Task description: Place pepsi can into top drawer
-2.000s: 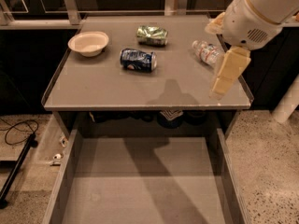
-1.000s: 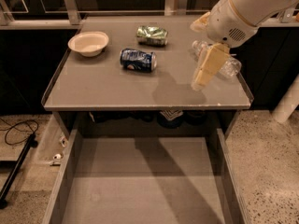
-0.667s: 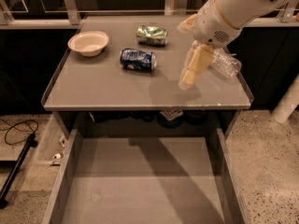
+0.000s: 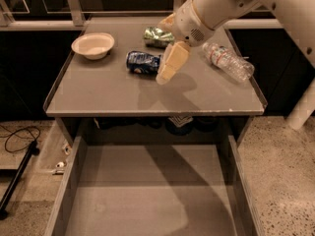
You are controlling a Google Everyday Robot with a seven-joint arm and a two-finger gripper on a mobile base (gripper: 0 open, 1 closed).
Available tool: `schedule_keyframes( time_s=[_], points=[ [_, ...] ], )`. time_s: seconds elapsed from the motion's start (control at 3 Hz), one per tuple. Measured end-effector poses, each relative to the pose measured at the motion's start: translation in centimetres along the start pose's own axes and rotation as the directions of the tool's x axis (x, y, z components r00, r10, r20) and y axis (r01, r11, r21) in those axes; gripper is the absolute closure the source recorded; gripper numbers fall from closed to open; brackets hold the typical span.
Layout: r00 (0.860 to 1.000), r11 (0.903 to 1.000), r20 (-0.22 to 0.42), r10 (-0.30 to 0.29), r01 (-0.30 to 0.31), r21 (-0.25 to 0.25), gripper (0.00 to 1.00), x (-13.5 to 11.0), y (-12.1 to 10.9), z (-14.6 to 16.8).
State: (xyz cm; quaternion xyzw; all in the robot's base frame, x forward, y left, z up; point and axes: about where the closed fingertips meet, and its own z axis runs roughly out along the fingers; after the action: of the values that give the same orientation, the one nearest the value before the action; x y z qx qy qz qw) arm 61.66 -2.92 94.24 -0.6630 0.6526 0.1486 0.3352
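Observation:
The pepsi can (image 4: 142,62), dark blue with white markings, lies on its side on the grey table top, left of centre. The gripper (image 4: 170,65) hangs from the white arm that comes in from the upper right; it is just to the right of the can, well above the table. The top drawer (image 4: 147,195) is pulled open below the table's front edge; its flat grey bottom holds nothing.
A white bowl (image 4: 93,45) sits at the table's back left. A green dented can (image 4: 157,36) lies behind the gripper. A clear plastic bottle (image 4: 228,61) lies at the right. A raised lip runs along the table's left and right sides. Cables lie on the floor at the left.
The arm has swung leftwards across the table, from beside the plastic bottle to right next to the pepsi can. The cans, bottle, bowl and drawer have not moved.

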Motion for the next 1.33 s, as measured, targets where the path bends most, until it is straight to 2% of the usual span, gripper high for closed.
schedule_keyframes(
  time_s=[0.33,0.67,1.33],
  points=[
    [1.0,0.9996,-0.008,0.02,-0.02,0.02,0.0,-0.2,-1.9,2.6],
    [0.998,0.9977,-0.025,0.053,-0.052,0.044,0.0,0.8,-3.7,4.7],
    [0.986,0.9872,-0.054,0.156,-0.154,0.04,0.0,2.9,-6.3,9.3]
  ],
)
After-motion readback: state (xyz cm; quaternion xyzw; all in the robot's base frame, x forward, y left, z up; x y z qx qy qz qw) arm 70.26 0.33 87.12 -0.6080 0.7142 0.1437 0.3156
